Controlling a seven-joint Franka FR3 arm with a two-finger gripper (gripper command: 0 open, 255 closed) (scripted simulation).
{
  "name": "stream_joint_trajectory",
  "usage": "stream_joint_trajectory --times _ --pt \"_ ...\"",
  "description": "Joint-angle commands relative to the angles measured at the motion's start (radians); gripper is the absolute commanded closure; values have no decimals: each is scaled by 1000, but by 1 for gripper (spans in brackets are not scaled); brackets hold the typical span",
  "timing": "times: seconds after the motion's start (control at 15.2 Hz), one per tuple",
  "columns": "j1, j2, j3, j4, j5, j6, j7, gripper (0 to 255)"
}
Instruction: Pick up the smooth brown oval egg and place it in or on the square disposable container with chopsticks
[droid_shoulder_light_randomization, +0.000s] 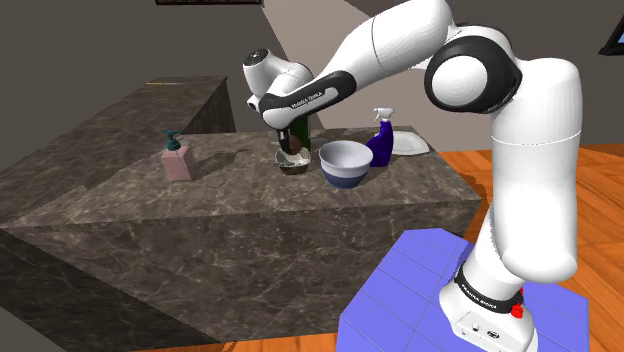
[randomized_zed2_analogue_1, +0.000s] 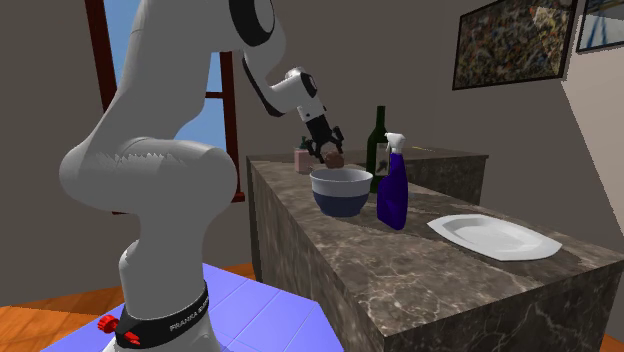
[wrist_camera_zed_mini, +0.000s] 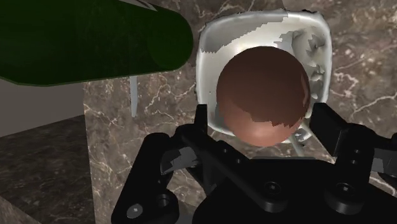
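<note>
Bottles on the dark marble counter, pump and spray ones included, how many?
3. In the shoulder view, a pink pump soap bottle stands apart at the left; a dark green bottle and a blue spray bottle flank the blue-and-white bowl. The arm could hide more.

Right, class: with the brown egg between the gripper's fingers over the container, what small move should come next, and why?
Probably a short, straight descent before opening. The gripper clasps the egg directly above the whitish square container, so it is lined up but seemingly not yet inside. The green bottle stands close beside, so avoid drifting sideways.
</note>
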Motion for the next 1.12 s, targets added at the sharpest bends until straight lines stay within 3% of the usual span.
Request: stream_joint_trajectory --times 0.0,0.26,0.53,1.06 --pt "0 0 0 0 0 0 0 0" --pt "0 0 0 0 0 0 0 0" --pt "26 -45 13 52 9 -104 -7 0" --pt "26 -45 13 52 9 -104 -7 0"
